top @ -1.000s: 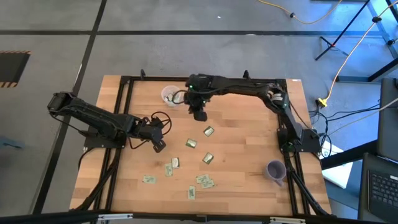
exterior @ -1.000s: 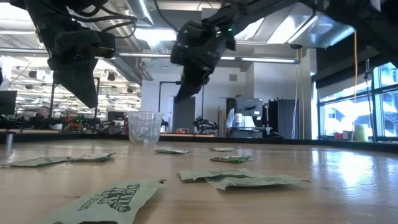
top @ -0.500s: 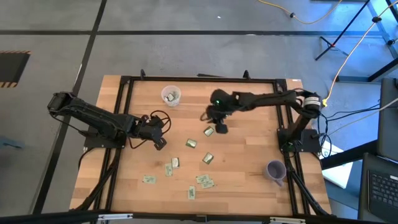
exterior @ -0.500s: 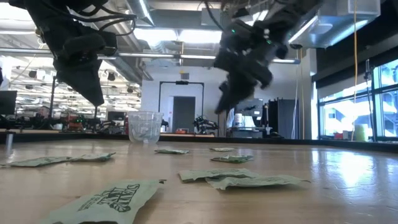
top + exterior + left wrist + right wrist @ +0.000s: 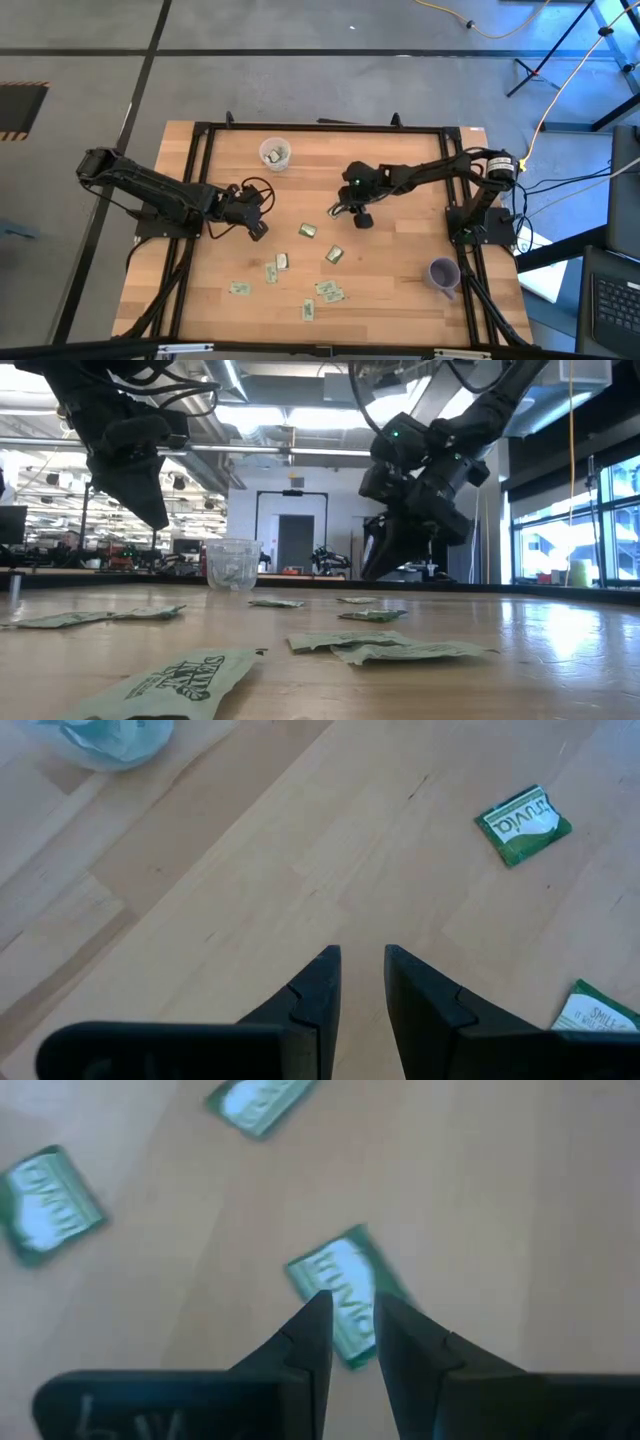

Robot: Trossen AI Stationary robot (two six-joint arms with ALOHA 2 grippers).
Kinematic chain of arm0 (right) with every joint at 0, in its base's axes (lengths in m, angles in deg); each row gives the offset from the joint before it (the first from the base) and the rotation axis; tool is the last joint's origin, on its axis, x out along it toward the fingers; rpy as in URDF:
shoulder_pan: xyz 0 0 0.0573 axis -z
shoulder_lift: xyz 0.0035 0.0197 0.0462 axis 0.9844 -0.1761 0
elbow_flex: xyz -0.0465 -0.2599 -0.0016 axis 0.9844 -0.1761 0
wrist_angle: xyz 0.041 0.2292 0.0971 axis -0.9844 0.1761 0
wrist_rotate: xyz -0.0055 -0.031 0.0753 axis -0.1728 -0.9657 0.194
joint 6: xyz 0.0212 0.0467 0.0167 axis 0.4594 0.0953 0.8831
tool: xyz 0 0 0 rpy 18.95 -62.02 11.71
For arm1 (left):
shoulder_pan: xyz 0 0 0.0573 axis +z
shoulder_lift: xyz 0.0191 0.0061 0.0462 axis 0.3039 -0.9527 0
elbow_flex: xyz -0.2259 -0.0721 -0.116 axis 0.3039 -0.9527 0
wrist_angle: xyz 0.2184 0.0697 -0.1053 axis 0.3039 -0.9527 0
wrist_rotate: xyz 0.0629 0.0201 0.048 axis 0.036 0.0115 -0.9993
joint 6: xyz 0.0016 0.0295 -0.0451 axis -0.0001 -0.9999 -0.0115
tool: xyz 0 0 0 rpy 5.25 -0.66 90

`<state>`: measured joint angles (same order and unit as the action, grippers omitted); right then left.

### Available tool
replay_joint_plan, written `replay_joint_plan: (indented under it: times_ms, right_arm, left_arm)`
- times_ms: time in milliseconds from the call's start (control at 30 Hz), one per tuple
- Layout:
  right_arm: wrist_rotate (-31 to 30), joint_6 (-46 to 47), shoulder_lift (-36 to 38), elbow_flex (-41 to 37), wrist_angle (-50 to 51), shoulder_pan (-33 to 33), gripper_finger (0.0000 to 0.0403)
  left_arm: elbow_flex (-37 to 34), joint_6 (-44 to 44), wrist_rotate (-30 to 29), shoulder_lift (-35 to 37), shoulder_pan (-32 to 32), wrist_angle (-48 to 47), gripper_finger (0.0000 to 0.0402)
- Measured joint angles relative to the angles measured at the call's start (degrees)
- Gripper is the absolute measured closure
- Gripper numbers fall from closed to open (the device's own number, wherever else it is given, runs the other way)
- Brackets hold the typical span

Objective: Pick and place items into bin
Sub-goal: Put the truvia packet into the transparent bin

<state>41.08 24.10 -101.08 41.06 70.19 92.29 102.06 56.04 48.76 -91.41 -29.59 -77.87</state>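
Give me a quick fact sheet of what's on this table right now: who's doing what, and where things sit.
Surface: wooden table
Right gripper: low over the table's middle, fingers nearly together, right above one green packet
Left gripper: waiting above bare wood on the left, fingers nearly together, holding nothing
Clear cup: far edge of the table, upright, some packets inside
Loose packets: scattered flat over the middle and near side
Purple cup: near right side, apart from the packets
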Motion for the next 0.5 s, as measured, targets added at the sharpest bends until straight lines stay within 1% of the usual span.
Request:
replay_joint_plan:
  times_ms: [100,500]
  right_arm:
    - [-2.1,-0.1,0.0,-0.2,-0.5,0.0,0.0322]
    - [-2.6,0.0,-4.4,-0.1,-1.4,-0.2,0.0322]
  left_arm:
    - [0.0,0.0,0.0,0.0,0.0,0.0,0.0327]
    - [0.0,0.0,0.1,0.0,0.0,0.1,0.0327]
